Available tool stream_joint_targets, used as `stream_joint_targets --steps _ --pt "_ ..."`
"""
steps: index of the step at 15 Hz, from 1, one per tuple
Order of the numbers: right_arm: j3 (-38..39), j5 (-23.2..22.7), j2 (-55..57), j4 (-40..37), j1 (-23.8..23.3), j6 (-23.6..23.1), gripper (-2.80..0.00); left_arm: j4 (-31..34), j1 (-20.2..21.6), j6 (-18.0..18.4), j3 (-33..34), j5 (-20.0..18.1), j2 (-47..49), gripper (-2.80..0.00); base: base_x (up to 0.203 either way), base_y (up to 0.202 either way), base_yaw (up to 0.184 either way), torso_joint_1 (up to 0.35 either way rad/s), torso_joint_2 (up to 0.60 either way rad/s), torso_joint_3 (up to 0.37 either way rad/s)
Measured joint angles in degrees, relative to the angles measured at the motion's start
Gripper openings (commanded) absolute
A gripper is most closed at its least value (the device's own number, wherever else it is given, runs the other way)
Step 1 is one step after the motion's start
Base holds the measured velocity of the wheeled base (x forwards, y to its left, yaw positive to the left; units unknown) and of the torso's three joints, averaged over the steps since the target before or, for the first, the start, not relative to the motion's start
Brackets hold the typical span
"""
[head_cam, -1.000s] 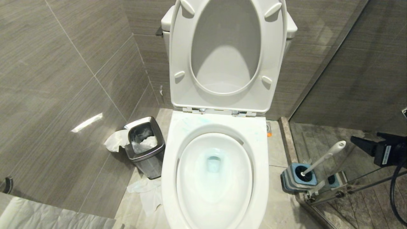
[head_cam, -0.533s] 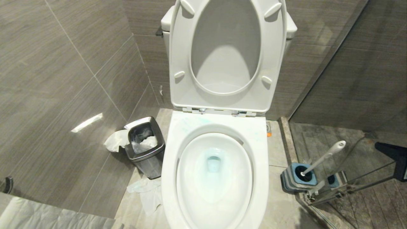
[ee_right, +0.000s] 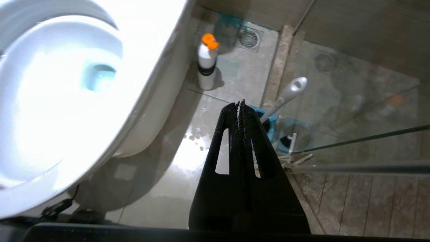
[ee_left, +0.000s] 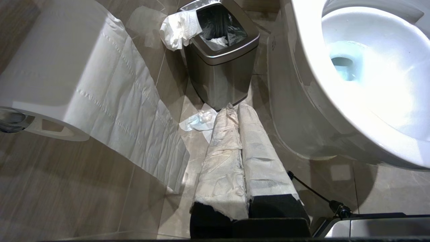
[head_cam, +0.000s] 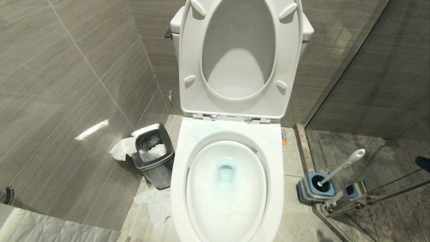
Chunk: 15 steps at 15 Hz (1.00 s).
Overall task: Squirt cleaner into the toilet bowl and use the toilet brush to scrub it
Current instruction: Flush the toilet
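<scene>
The white toilet bowl (head_cam: 178, 188) stands open, seat and lid raised. Pale teal cleaner tints the water (head_cam: 225, 173) and streaks the back rim (head_cam: 205, 129). The toilet brush (head_cam: 342, 166) leans in its blue-topped holder (head_cam: 315, 188) on the floor right of the bowl, held by nothing. My right gripper (ee_right: 240, 104) is shut and empty, its tips short of the holder (ee_right: 268, 122) and brush handle (ee_right: 285, 95); only a dark bit of it (head_cam: 423, 163) shows at the head view's right edge. My left gripper (ee_left: 235, 107), fingers wrapped in white paper, is shut low beside the bowl (ee_left: 302, 84).
A steel waste bin (head_cam: 154, 154) with tissue sits left of the bowl, and more tissue (head_cam: 156, 205) lies on the floor. A white bottle with an orange cap (ee_right: 206, 64) stands by the bowl's base. A glass partition (head_cam: 369, 198) runs behind the holder. A paper roll (ee_left: 67, 77) hangs at the left.
My right gripper has drawn back from near the brush handle toward the right edge of the head view and is almost out of it. The brush and holder have not moved.
</scene>
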<state>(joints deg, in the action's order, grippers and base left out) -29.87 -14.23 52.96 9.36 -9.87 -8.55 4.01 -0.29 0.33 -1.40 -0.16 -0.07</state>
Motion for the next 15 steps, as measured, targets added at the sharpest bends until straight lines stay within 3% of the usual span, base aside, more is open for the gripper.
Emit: stream_joint_targets --steps 6,15 --pt "3.3 -0.8 -14.0 -7.2 3.5 -1.8 -2.80 0.0 0.0 0.0 0.0 0.0 0.0 -2.80 0.000 0.000 0.000 0.000 0.00 0.000" --pt "9.6 -0.5 -33.6 -8.0 6.5 -0.8 -2.80 0.0 0.0 0.0 0.0 0.0 0.0 -2.80 0.000 0.000 0.000 0.000 0.00 0.000"
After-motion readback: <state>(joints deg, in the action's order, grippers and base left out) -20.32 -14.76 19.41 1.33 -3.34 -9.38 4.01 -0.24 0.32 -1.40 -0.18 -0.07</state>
